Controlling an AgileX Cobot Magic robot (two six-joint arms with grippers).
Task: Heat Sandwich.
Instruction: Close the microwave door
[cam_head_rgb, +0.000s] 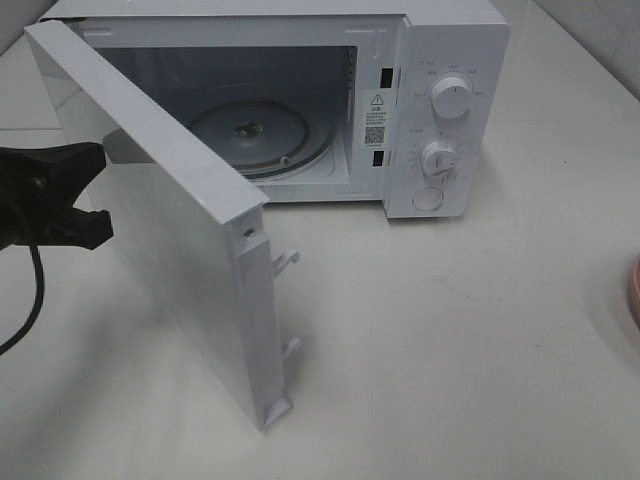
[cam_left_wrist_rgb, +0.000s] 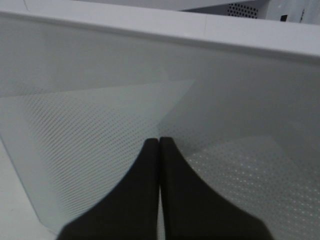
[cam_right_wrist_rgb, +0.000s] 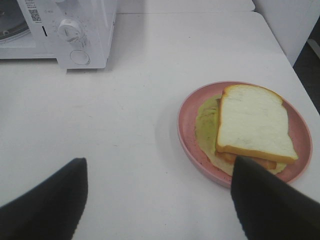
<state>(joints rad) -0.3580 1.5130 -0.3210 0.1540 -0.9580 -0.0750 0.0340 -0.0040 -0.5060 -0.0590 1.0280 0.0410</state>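
The microwave (cam_head_rgb: 300, 100) stood with its door (cam_head_rgb: 160, 230) swung wide and the glass turntable (cam_head_rgb: 262, 135) bare. The left gripper (cam_left_wrist_rgb: 159, 150), clenched with nothing between its fingers, sat just at the door's outer face. The sandwich (cam_right_wrist_rgb: 252, 125) lay on the pink plate (cam_right_wrist_rgb: 187, 125) on the table (cam_right_wrist_rgb: 125, 125), right of the microwave and well apart from it. The right gripper (cam_right_wrist_rgb: 160, 175) hung released above it, the sandwich nearer one finger, so the right arm looked the nearer one for the pick.

Bright, even light; soft shadows, glare on the microwave door (cam_head_rgb: 170, 230), close tools blurred.
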